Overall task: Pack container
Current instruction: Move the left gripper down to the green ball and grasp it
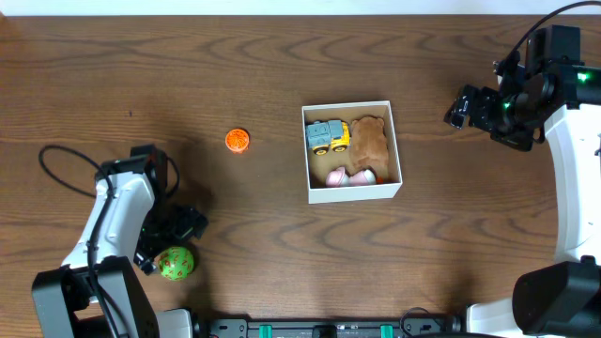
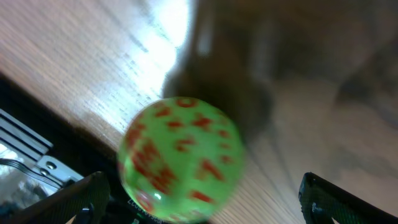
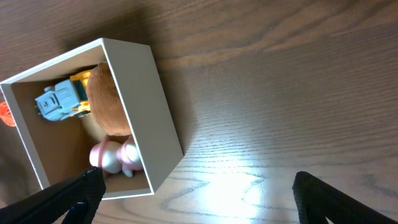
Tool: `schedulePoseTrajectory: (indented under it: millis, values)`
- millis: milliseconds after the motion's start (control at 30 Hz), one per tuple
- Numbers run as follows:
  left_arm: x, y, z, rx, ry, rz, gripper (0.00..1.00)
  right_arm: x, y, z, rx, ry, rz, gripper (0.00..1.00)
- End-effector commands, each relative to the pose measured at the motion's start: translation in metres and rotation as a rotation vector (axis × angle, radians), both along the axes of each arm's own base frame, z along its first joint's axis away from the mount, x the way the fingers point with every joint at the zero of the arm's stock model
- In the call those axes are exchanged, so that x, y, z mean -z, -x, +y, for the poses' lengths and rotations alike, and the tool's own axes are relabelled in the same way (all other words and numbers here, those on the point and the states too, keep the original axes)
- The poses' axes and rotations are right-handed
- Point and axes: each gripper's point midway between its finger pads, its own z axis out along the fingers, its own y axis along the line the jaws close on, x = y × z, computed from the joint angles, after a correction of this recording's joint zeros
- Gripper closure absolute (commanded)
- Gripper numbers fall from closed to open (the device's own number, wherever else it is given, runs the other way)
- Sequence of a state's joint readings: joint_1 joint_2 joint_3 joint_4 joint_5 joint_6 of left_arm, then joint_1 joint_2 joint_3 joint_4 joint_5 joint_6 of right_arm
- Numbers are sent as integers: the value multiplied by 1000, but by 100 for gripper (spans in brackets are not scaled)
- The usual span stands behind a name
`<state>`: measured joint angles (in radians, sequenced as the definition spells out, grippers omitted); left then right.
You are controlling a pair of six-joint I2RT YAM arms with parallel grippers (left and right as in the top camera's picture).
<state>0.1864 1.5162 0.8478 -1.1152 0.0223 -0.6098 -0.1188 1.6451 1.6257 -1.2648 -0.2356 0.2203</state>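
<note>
Hovering at the lower left of the overhead frame, my left gripper [image 2: 202, 185] has its fingers wide apart on either side of a green ball [image 2: 181, 160], which sits close to the table's [image 1: 282, 56] bottom edge. The ball's red markings are too blurred to read. The container [image 1: 352, 152] stands right of centre, holding a blue-and-yellow toy truck [image 1: 327, 136], a brown plush [image 1: 370, 139] and pink pieces [image 1: 349, 176]. An orange disc [image 1: 238, 140] lies left of it, apart. Bare wood stretches between ball and container. My right gripper [image 3: 199, 179], fingers spread, hangs at upper right, apart from the container's wall.
</note>
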Motion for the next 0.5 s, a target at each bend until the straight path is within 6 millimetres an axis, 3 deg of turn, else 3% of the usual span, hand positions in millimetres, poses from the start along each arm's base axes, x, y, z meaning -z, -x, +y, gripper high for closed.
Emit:
schedulePoseTrajectory:
  millis: [0,400,467]
  values:
    - [6,11,7,-76,-22,26,2,3,1,4,0,-5,14,1]
    - [20,31,7,-82,-3,68,0,2,-3,3,0,-4,0,1]
    - [20,31,6,-82,2,68,7,2,-3,3,0,-4,0,1]
